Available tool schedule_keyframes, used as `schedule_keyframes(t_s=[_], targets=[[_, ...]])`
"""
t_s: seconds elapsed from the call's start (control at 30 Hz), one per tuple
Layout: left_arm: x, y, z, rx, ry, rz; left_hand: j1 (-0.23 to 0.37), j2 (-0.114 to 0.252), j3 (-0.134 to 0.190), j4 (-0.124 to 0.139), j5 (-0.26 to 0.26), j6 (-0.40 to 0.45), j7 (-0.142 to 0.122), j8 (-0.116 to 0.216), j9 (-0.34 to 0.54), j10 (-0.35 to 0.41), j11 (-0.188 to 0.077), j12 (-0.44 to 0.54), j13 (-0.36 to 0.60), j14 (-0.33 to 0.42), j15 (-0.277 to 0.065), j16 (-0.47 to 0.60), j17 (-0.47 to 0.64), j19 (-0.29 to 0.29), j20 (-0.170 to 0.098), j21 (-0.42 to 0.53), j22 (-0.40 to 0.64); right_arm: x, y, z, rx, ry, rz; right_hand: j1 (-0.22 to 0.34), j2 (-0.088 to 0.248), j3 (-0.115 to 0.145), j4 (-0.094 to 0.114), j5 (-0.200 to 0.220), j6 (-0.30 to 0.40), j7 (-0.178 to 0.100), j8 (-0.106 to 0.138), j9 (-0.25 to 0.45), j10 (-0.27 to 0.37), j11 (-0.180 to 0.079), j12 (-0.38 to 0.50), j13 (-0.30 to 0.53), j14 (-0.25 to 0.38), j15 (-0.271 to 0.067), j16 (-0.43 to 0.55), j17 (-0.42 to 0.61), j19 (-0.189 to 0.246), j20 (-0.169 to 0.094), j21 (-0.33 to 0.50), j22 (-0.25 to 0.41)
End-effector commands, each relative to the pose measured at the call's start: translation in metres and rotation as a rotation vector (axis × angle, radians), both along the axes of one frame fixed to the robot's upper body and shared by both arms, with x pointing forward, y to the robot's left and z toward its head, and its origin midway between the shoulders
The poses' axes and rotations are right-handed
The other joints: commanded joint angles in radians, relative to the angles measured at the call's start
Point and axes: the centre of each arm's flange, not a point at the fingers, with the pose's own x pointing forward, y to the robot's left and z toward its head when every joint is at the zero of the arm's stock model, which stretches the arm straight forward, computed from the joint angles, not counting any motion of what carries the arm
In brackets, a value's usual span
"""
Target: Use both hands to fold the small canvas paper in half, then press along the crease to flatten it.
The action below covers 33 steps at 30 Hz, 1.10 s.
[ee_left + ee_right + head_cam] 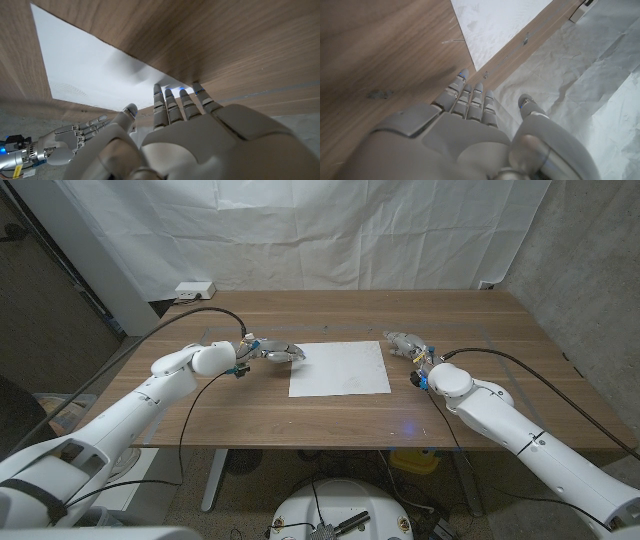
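Paper lies flat, unfolded, mid-worktop. Left hand and right hand (both empty, fingers spread) flank it; next, probably, lifting one edge.

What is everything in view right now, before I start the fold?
canvas paper: one, white, lying flat and unfolded at the middle of the table, between the two hands.
table: one, brown wood, carrying the paper.
backdrop sheet: one, white, hanging behind the table.
power strip: one, white, on the table's far left corner.
left hand: one, silver-grey, fingers apart at the paper's left edge, fingertips at or just short of the paper; holds nothing.
right hand: one, silver-grey, fingers apart beside the paper's right edge, apart from it; holds nothing.
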Motion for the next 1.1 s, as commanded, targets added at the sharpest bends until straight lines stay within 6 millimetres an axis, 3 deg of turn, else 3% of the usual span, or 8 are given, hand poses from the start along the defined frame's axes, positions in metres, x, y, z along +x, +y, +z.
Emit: schedule_keyframes(t_s=[0.03,0.4,0.8,0.9,1.1], targets=[[-0.001,0.000,-0.001,0.005,0.000,0.005,-0.007,-0.002,-0.003,0.000,0.001,0.001,-0.003,-0.004,0.002,0.006,-0.005,-0.004,0.002,-0.004,-0.030,-0.002,0.003,-0.005,0.002,-0.004,0.003,0.011,0.010,0.004,0.001,0.029,0.059,-0.012,0.005,0.003,0.012,0.000,0.005,0.004,0.001,0.001,0.006,0.000,0.003,0.004,0.003,-0.003,0.002,0.006,0.005,-0.008,0.004,0.003],[-0.003,-0.001,-0.002,-0.003,-0.003,0.007,-0.011,-0.001,-0.003,0.002,0.002,0.002,-0.003,-0.007,0.003,0.006,-0.002,-0.007,0.002,-0.004,-0.031,-0.002,0.003,-0.004,0.002,-0.006,0.003,0.017,0.022,0.017,-0.078,0.046,0.063,-0.030,0.010,-0.001,0.030,-0.002,0.006,0.009,0.000,0.002,-0.004,0.004,-0.003,0.005,-0.013,-0.001,-0.003,0.011,-0.002,-0.009,-0.001,0.002],[-0.002,-0.003,0.000,-0.003,-0.006,0.001,-0.013,0.000,-0.003,0.003,0.003,0.002,-0.002,-0.009,0.003,0.007,-0.003,-0.010,0.002,-0.003,-0.032,-0.002,0.002,-0.004,0.001,-0.008,0.002,0.008,0.040,0.026,-0.325,0.090,-0.060,-0.054,0.003,-0.011,0.048,-0.004,0.014,0.016,0.001,0.002,0.000,0.008,-0.003,0.004,-0.023,0.003,-0.006,0.013,-0.015,-0.007,-0.007,0.002],[-0.001,-0.004,0.001,-0.003,-0.006,-0.001,-0.014,-0.001,-0.003,0.003,0.003,0.001,-0.001,-0.009,0.003,0.007,-0.003,-0.010,0.002,-0.003,-0.032,-0.002,0.002,-0.004,0.001,-0.009,0.002,0.007,0.041,0.027,-0.336,0.081,-0.081,-0.071,0.003,-0.016,0.063,-0.004,0.017,0.016,0.000,0.002,0.001,0.006,-0.004,0.004,-0.038,-0.004,-0.010,0.015,-0.038,-0.015,-0.016,0.002],[0.000,-0.005,0.001,-0.006,-0.005,0.001,-0.015,-0.001,-0.004,0.003,0.003,0.000,-0.002,-0.011,0.003,0.006,-0.002,-0.012,0.002,-0.004,-0.031,-0.003,0.002,-0.004,-0.001,-0.010,0.002,0.006,0.041,0.031,-0.340,0.054,-0.119,-0.078,0.004,-0.018,0.070,-0.003,0.013,0.014,-0.002,0.002,-0.001,0.004,-0.005,0.004,-0.042,-0.006,-0.011,0.015,-0.040,-0.015,-0.016,0.002]])
